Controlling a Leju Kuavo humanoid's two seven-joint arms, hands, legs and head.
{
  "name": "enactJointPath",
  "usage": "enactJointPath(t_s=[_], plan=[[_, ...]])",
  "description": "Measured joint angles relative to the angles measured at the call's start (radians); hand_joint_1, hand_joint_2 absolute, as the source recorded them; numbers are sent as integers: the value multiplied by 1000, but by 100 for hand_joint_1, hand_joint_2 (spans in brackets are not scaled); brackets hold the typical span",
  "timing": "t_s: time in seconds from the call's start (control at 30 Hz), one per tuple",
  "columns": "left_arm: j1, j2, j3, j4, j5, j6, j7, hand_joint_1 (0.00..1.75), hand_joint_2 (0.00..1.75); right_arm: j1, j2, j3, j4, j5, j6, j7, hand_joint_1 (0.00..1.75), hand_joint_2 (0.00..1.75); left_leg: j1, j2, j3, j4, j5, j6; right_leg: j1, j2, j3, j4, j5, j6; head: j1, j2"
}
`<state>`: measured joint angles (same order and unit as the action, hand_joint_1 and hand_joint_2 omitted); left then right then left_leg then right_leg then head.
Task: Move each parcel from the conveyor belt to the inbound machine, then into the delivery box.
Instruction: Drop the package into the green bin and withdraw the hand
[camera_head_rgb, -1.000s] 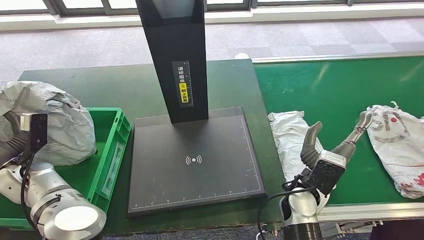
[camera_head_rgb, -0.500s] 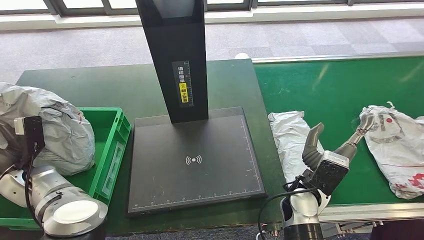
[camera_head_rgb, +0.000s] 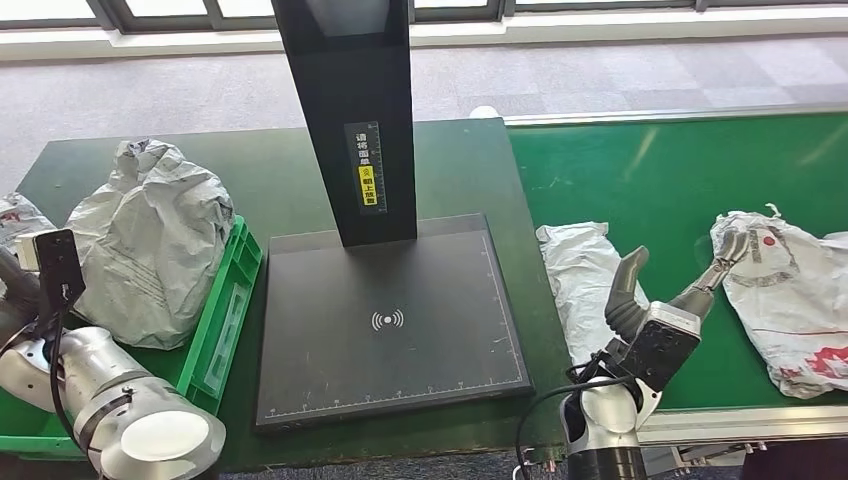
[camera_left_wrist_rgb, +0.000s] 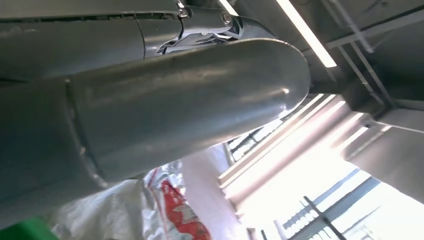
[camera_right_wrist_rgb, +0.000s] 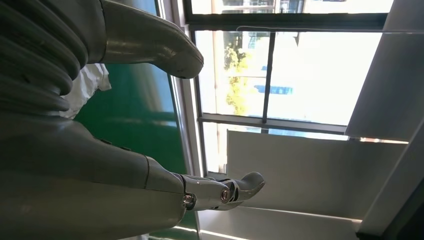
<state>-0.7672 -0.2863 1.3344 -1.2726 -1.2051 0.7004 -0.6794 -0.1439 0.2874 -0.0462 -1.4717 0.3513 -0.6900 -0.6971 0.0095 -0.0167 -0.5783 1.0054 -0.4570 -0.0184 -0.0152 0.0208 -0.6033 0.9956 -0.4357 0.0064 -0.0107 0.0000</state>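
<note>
A crumpled grey parcel (camera_head_rgb: 150, 245) is seen leaning on the right rim of the green delivery box (camera_head_rgb: 232, 300), part of it inside the box and part spilling over onto the dark green table (camera_head_rgb: 270, 170). Whether the left hand (camera_left_wrist_rgb: 150, 105) is clenched, released or grasping cannot be told: only its grey cover and one finger are shown in the left wrist view, with grey and red-printed wrapping beneath. The inbound machine (camera_head_rgb: 390, 320), a black scan plate with a black column rising from its far edge, is seen bare between box and belt. On the green conveyor belt (camera_head_rgb: 660, 180) a white parcel (camera_head_rgb: 580, 275) is lying at the left edge, and a white parcel with red print (camera_head_rgb: 790, 290) is lying farther right. The right hand (camera_head_rgb: 672, 298) is held between the two with thumb and fingers spread and nothing grasped, its fingertips (camera_head_rgb: 733, 246) at the edge of the red-printed parcel.
</note>
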Motion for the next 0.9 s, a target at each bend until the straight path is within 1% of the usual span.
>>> enactJointPath(t_s=[0.03,0.1,0.17,0.2,0.23,0.3,0.33,0.37,0.4,0.43,0.47,0.5,0.53,0.57,0.6,0.63,0.67,0.7,0.73,0.77,0.83,0.87,0.9], plan=[[12,-7,-32,-8,-1,0,0,0,175,0,0,0,0,-3,-2,0,0,175,0,-1,0,0,0,0,0,0,0,0,0,0,0,0],[26,-21,-94,-14,-49,0,5,0,175,0,-1,0,1,-9,-5,0,0,175,0,-2,0,0,0,0,0,-1,0,0,0,0,0,0],[40,-30,-158,-7,-170,0,52,0,175,1,-2,0,1,-14,-6,0,0,175,0,-2,0,0,0,0,0,-2,1,0,0,0,0,0],[52,-31,-196,2,-231,0,101,0,175,3,-2,0,2,-16,-5,0,0,175,0,-2,0,0,0,0,-1,-2,1,0,0,0,0,0],[70,-25,-252,18,-280,0,178,0,175,5,-3,0,2,-18,-3,0,0,175,0,-1,0,0,0,0,-1,-1,0,0,0,0,0,0],[108,-4,-381,58,-307,-1,347,0,175,8,-3,-1,2,-19,7,0,0,175,0,0,0,0,0,0,0,-1,0,0,1,0,0,0],[125,9,-449,74,-306,-1,418,0,175,8,-4,-1,2,-19,13,0,0,175,0,0,0,0,0,0,0,-1,0,0,1,0,0,0],[138,19,-501,82,-303,-1,455,0,175,9,-4,-2,2,-19,17,0,0,175,0,0,0,0,0,0,0,-1,0,0,1,0,0,0],[149,26,-543,85,-297,-1,468,0,175,9,-4,-4,2,-17,19,0,0,175,0,0,0,0,0,0,0,-1,0,0,1,0,0,0],[159,31,-574,85,-280,-1,455,0,175,9,-4,-5,2,-14,20,0,0,175,0,0,0,0,0,0,0,-1,0,0,1,0,0,0],[169,32,-593,83,-239,-1,407,0,175,9,-4,-8,3,-2,17,0,0,175,0,-1,0,0,0,0,0,-1,0,0,1,0,0,0],[177,30,-603,82,-176,-1,335,0,175,9,-4,-13,5,22,13,0,0,175,0,-1,-1,0,0,0,0,-1,0,0,1,0,0,0],[186,27,-610,83,-70,-9,240,0,175,8,-4,-23,12,75,7,5,0,175,0,-1,-1,0,0,0,0,-1,0,0,1,0,0,0],[196,25,-621,84,77,-24,140,0,175,5,-3,-42,26,159,1,13,0,175,0,-1,0,0,0,0,0,-1,0,0,0,0,0,0],[209,22,-643,86,245,-46,69,0,175,1,-3,-70,46,258,-2,21,0,175,0,-1,0,0,0,0,0,-2,0,0,0,0,0,0],[225,21,-672,87,423,-70,22,0,175,-4,-2,-102,69,356,-4,30,0,175,0,-1,-1,0,0,0,0,-2,1,0,0,0,0,0],[242,20,-707,85,587,-99,4,0,175,-10,0,-136,91,441,-5,45,0,175,0,-2,-1,0,0,0,0,-2,1,0,0,0,0,0],[256,19,-738,81,711,-132,2,0,175,-16,0,-166,110,510,-5,66,0,175,0,-2,-1,0,0,0,0,-3,1,0,0,0,0,0],[273,18,-768,72,804,-187,1,0,175,-24,2,-198,129,603,-5,114,0,175,0,-3,-1,0,0,0,0,-4,1,-1,0,0,0,0],[292,16,-797,57,877,-262,0,0,175,-37,2,-232,154,727,-6,188,0,175,0,-4,-1,0,0,0,-1,-4,2,-1,0,0,0,0],[335,12,-864,15,988,-440,0,0,175,-72,3,-302,225,1027,-6,381,0,175,0,-3,-1,0,1,1,-1,-4,2,-1,0,0,0,0],[357,8,-896,-7,1039,-522,0,0,175,-88,-1,-329,266,1145,-6,462,0,175,0,-3,-1,0,1,1,-1,-4,2,-1,1,1,0,0],[382,1,-931,-33,1090,-603,1,0,175,-103,-8,-350,313,1219,-6,524,0,175,0,-3,-1,0,1,1,-1,-4,2,-1,1,1,0,0]])
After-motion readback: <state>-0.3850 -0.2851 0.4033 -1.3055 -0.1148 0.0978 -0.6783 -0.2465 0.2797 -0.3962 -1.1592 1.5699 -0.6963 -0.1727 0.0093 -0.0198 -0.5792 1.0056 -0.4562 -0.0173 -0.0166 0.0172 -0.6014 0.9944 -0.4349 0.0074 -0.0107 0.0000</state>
